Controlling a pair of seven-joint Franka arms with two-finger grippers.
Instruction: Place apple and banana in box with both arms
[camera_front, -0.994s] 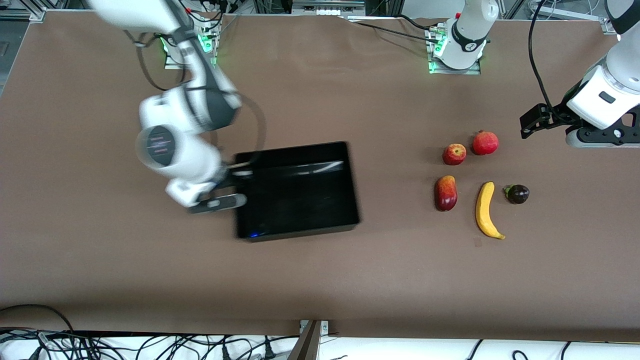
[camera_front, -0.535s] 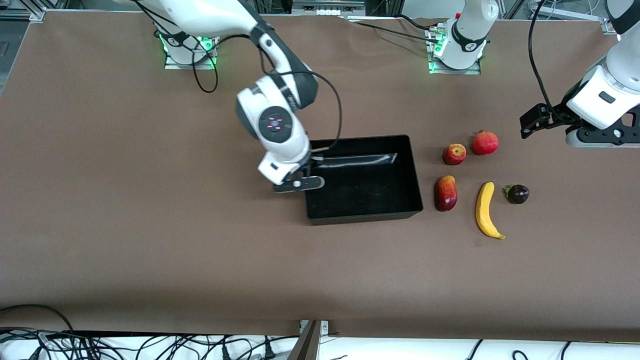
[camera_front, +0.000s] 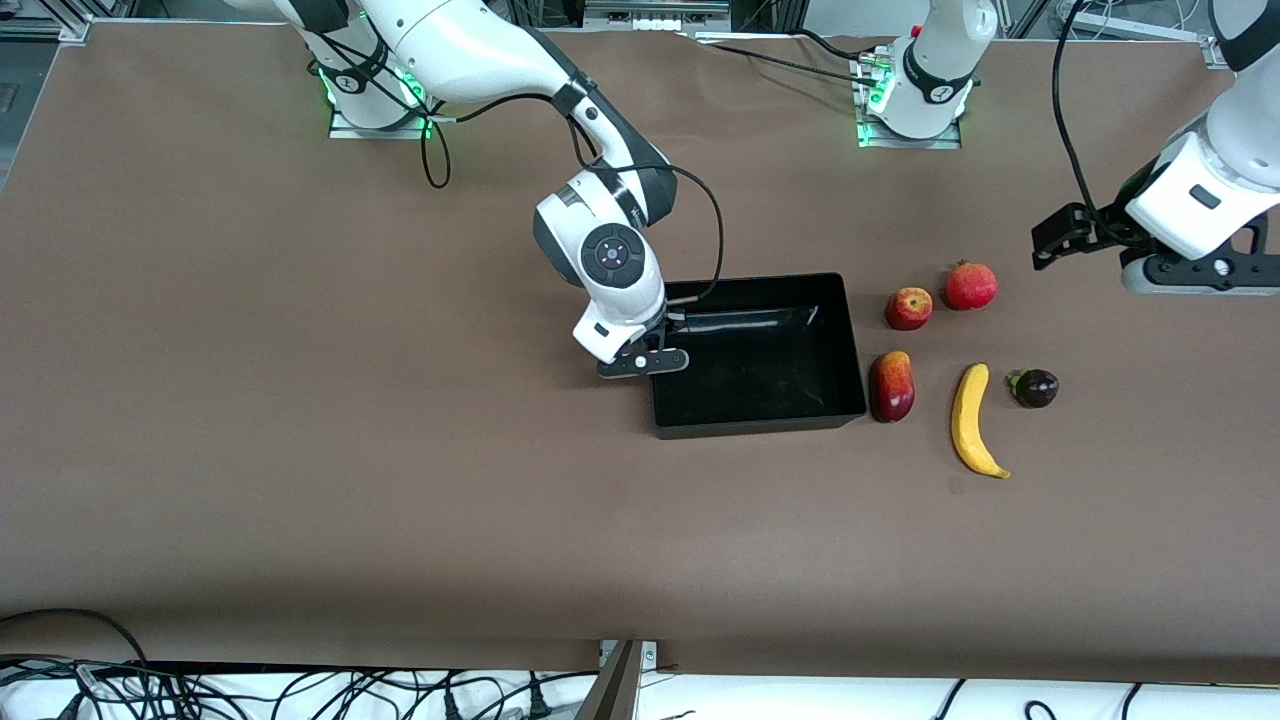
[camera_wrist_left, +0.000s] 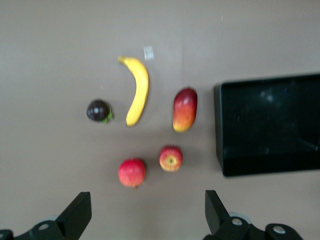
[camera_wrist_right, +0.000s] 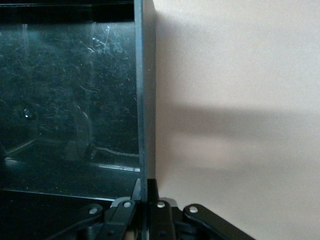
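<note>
Beside the mango (camera_front: 892, 386) now, box (camera_front: 757, 408) dragged closer, right hand (camera_front: 655, 352) clamped on its wall, left hand (camera_wrist_left: 145, 215) apart.

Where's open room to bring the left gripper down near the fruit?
The bare strip between the banana and the front camera's edge is free. It is crowded between the apple, mango and box. The left gripper hangs open above.

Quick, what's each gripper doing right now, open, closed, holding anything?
Left gripper: open, empty, up over the table's left-arm end.
Right gripper: closed on the box wall, at the box's end toward the right arm.
</note>
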